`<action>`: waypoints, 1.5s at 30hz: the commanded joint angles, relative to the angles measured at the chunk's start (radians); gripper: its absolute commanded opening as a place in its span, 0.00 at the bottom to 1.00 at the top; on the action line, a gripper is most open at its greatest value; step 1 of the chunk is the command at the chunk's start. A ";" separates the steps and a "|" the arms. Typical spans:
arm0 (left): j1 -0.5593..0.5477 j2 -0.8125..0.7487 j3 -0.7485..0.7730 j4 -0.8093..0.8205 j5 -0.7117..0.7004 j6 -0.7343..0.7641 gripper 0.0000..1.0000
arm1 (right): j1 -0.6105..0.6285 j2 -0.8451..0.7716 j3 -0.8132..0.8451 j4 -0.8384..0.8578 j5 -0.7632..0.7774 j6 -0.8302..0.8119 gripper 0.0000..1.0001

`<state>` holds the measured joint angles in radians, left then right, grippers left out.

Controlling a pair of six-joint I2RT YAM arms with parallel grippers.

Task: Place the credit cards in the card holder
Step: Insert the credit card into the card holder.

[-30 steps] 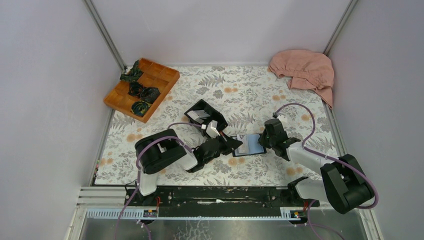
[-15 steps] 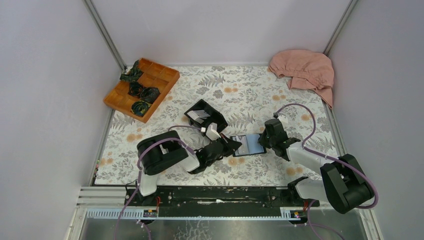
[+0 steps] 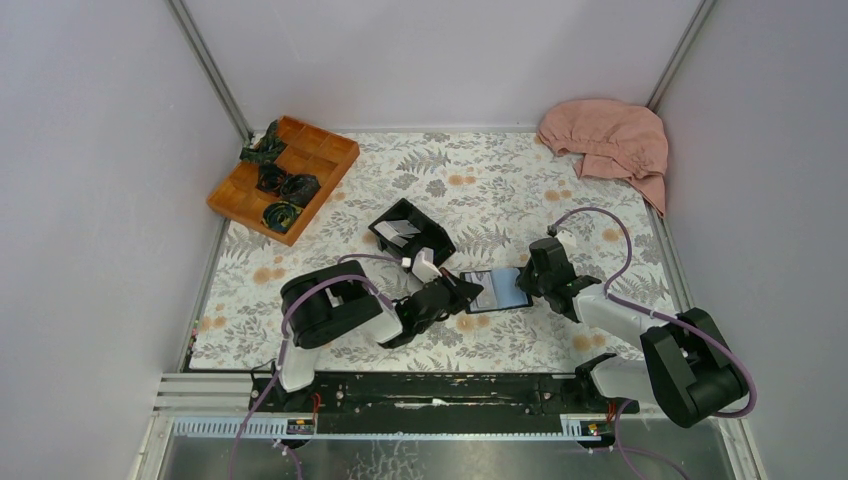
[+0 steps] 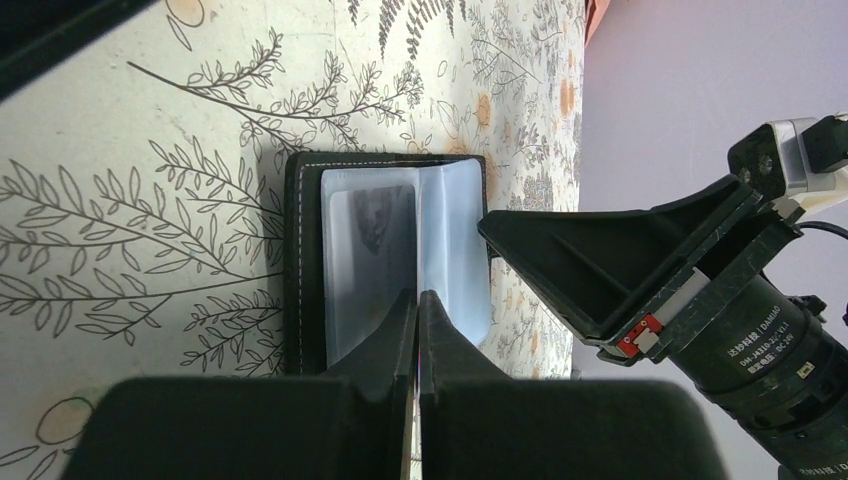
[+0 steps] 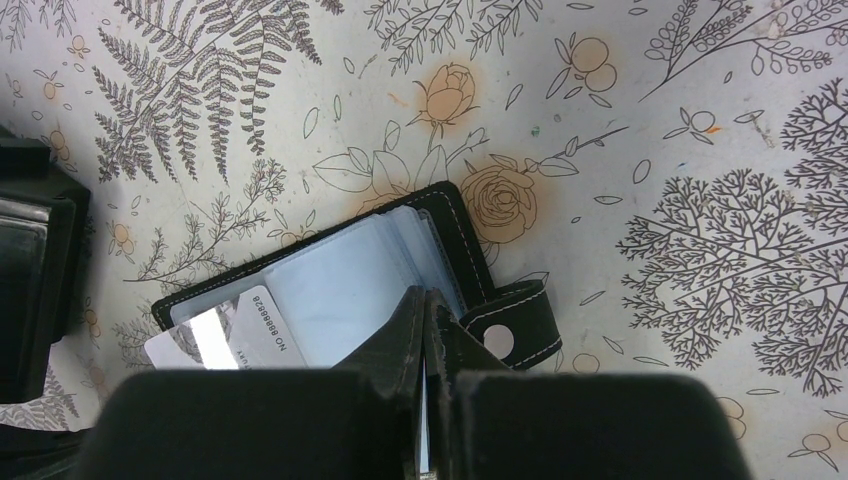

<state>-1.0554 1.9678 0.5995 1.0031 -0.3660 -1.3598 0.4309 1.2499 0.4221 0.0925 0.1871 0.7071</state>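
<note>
**Wooden tray** (image 3: 330,150): sitting at the far left corner of the desk, divided into compartments. Several are holding dark green bundles (image 3: 283,187); others are showing bare wood.

**Black box** (image 3: 436,236): open-topped, sitting near the middle of the desk, on the left-hand side of the card holder and farther from the near edge. White credit cards are lying inside it.

**Card holder** (image 5: 340,285): lying open and flat between the two grippers, closer to the near edge than to the far one. The black cover with pale stitching is framing blue-grey translucent pockets. The clasp tab (image 5: 512,335) with its round snap is sticking out from one side. A pale card (image 5: 230,335) with a printed number is showing in a pocket at the end away from the tab; how fully it is seated cannot be told.

**Left gripper** (image 4: 418,320): fingers pressing together, tips touching the pocket edge.

**Right gripper** (image 5: 428,320): fingers likewise pressing together, tips resting on the pockets beside the tab. Whether either is pinching a pocket leaf cannot be told.

**Pink cloth** (image 3: 610,140): lying bunched at the far right corner.
</note>
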 commanded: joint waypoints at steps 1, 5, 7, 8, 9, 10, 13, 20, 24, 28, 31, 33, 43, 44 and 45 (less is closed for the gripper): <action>-0.009 0.023 0.021 0.054 -0.032 -0.017 0.00 | -0.006 -0.002 -0.018 -0.022 0.018 0.008 0.00; -0.009 0.027 0.022 0.079 -0.023 -0.024 0.00 | -0.006 -0.002 -0.019 -0.020 0.018 0.009 0.00; -0.009 0.023 0.016 0.091 -0.020 -0.029 0.00 | -0.007 -0.002 -0.018 -0.021 0.020 0.008 0.00; -0.009 0.022 0.013 0.097 -0.019 -0.031 0.00 | -0.006 -0.001 -0.019 -0.021 0.020 0.008 0.00; -0.009 0.018 0.008 0.102 -0.020 -0.033 0.00 | -0.006 -0.001 -0.019 -0.021 0.019 0.009 0.00; -0.008 0.011 0.003 0.103 -0.019 -0.034 0.00 | -0.007 -0.001 -0.018 -0.022 0.020 0.009 0.00; -0.009 0.003 -0.004 0.108 -0.019 -0.035 0.00 | -0.006 0.000 -0.017 -0.021 0.022 0.008 0.00; -0.008 -0.008 -0.018 0.113 -0.015 -0.038 0.00 | -0.007 -0.003 -0.015 -0.026 0.024 0.008 0.00; -0.008 -0.011 -0.027 0.114 -0.023 -0.043 0.00 | -0.006 -0.006 -0.014 -0.028 0.028 0.007 0.00; -0.009 0.013 -0.027 0.139 -0.022 -0.058 0.00 | -0.006 -0.007 -0.012 -0.030 0.028 0.007 0.00; -0.008 0.032 -0.023 0.156 -0.016 -0.073 0.00 | -0.006 -0.006 -0.010 -0.033 0.029 0.006 0.00; -0.009 0.036 -0.021 0.161 -0.016 -0.080 0.00 | -0.007 -0.005 -0.008 -0.033 0.029 0.006 0.00; -0.009 0.029 -0.030 0.142 -0.029 -0.063 0.00 | -0.007 -0.010 -0.011 -0.033 0.029 0.005 0.00; -0.009 0.026 -0.033 0.141 -0.033 -0.061 0.00 | -0.007 -0.012 -0.010 -0.033 0.031 0.005 0.00; -0.009 0.025 -0.035 0.139 -0.037 -0.061 0.00 | -0.006 -0.013 -0.011 -0.033 0.031 0.006 0.00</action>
<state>-1.0595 1.9854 0.5846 1.1122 -0.3668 -1.4227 0.4309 1.2495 0.4210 0.0944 0.1902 0.7124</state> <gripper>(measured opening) 0.012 0.011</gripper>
